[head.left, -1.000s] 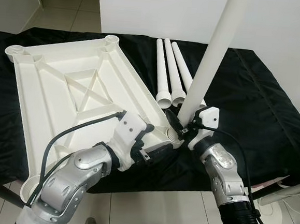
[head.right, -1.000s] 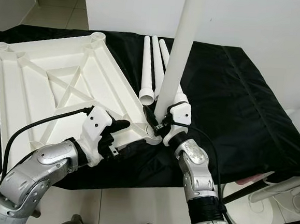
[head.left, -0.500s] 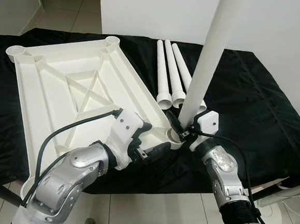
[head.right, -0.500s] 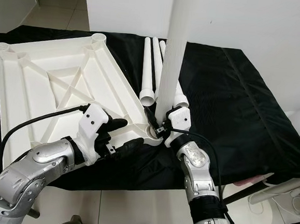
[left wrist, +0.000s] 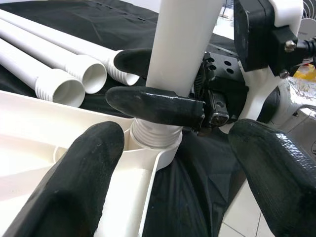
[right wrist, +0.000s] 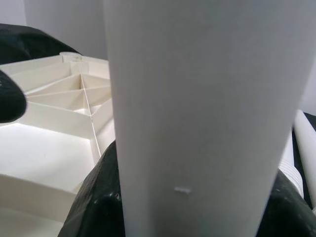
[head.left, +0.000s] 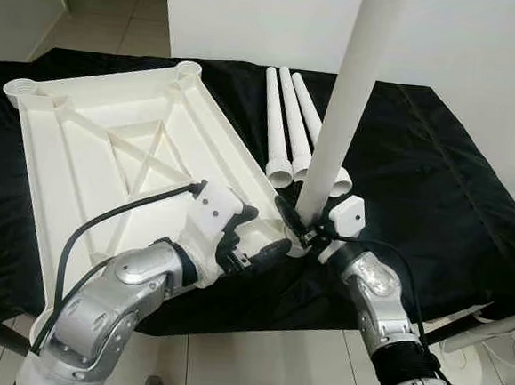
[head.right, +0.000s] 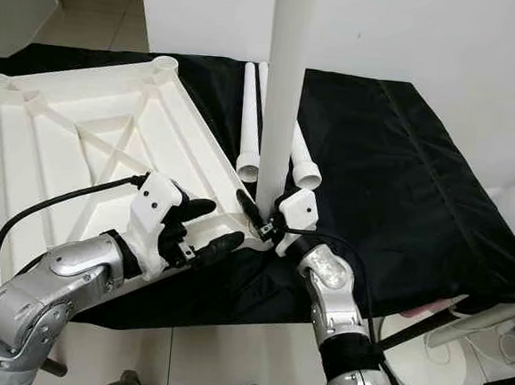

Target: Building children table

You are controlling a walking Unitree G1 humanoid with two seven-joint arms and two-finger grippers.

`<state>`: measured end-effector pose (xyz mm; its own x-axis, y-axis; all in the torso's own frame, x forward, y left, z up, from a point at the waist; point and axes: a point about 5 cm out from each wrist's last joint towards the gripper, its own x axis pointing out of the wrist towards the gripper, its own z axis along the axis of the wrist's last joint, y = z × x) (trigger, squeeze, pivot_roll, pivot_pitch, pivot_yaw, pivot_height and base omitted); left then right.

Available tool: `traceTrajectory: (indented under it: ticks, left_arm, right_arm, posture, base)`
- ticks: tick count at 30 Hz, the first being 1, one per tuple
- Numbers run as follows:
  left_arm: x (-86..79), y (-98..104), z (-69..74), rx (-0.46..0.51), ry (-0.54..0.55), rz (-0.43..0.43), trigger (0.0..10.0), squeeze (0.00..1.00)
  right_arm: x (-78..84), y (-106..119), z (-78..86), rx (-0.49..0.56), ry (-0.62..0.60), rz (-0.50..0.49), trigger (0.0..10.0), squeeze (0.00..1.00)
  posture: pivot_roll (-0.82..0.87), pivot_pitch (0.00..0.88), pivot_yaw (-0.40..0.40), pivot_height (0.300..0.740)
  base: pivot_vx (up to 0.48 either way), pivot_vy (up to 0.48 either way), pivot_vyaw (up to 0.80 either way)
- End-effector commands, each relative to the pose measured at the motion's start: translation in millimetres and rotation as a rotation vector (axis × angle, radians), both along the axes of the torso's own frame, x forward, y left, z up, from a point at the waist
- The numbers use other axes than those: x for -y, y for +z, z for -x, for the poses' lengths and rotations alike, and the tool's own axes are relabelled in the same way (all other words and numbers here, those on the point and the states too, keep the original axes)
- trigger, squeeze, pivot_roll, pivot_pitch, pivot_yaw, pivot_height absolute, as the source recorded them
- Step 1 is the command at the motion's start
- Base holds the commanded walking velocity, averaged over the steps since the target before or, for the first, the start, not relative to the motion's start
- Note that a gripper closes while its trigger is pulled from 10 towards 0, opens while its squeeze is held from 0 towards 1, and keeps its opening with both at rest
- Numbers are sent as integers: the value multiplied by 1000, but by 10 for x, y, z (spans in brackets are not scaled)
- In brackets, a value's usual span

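Tabletop (head.left: pixel 109 145) lies upside down on the bench with one leg (head.left: pixel 339 119) upright in its near corner socket, right gripper (head.left: pixel 301 232) clamped round it, left gripper (head.left: pixel 258 237) spread beside, three legs (head.left: pixel 285 123) unfitted.

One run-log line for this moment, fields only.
right gripper: shut on table leg | leg: upright in tabletop corner socket | left gripper: open at socket | spare legs: on cloth
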<state>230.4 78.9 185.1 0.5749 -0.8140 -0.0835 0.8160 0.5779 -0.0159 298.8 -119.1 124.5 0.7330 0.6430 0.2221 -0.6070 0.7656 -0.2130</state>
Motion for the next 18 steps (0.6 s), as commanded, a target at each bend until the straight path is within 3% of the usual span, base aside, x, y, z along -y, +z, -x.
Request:
traceTrajectory:
  ticks: [1, 7, 18]
  left_arm:
    - [-14, 22, -5, 2, 21, -3, 10000, 0]
    - [-25, 24, -2, 1, 25, -7, 10000, 0]
    - [-22, 26, -7, -2, 21, -12, 10000, 0]
  right_arm:
    - [-8, -263, 104, -115, 29, 8, 10000, 0]
    - [5, -268, 137, -109, 10, -37, 10000, 0]
    - [82, -380, 91, -224, -57, -92, 10000, 0]
  posture:
    - [60, 72, -28, 740]
    - [59, 75, -24, 740]
    - [56, 77, -19, 740]
  base:
    - [0, 0, 0]
    - [0, 0, 0]
    - [0, 0, 0]
